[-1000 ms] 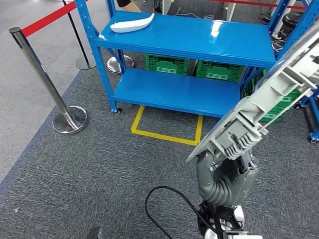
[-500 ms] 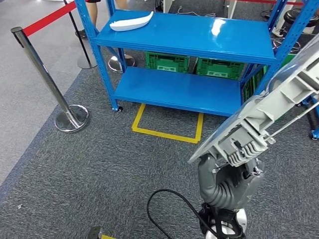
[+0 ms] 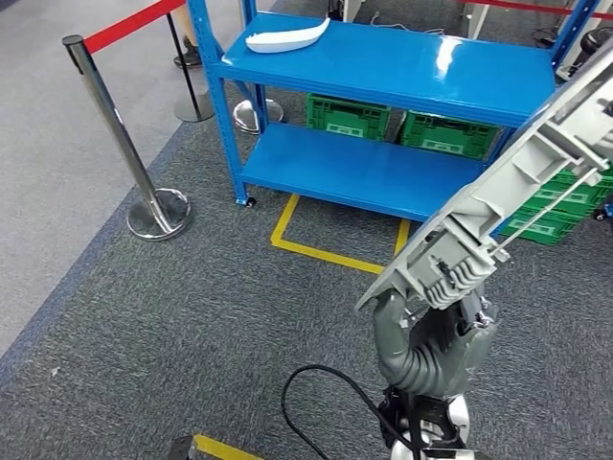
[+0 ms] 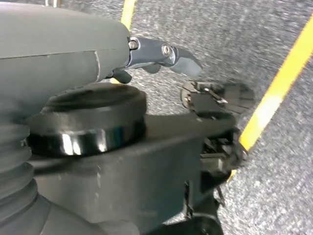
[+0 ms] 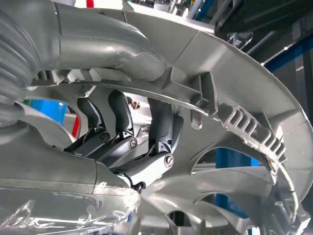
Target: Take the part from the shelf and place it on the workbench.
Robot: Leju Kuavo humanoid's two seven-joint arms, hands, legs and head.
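Observation:
My right hand grips one end of a long grey ribbed plastic part, which slants up toward the right edge of the head view. In the right wrist view its dark fingers curl around the part with the thumb pressed over a rib. A white curved part lies on the top level of the blue shelf ahead. My left hand hangs over grey carpet and holds nothing, with one dark finger stretched out.
Green crates stand behind the shelf's lower level. A yellow taped outline marks the carpet before it. A steel stanchion with red belt stands to the left. A black cable loops on the floor near my body.
The whole picture has shifted: the shelf and stanchion now sit further right, so the camera has turned. The part stays in my right hand at about the same tilt.

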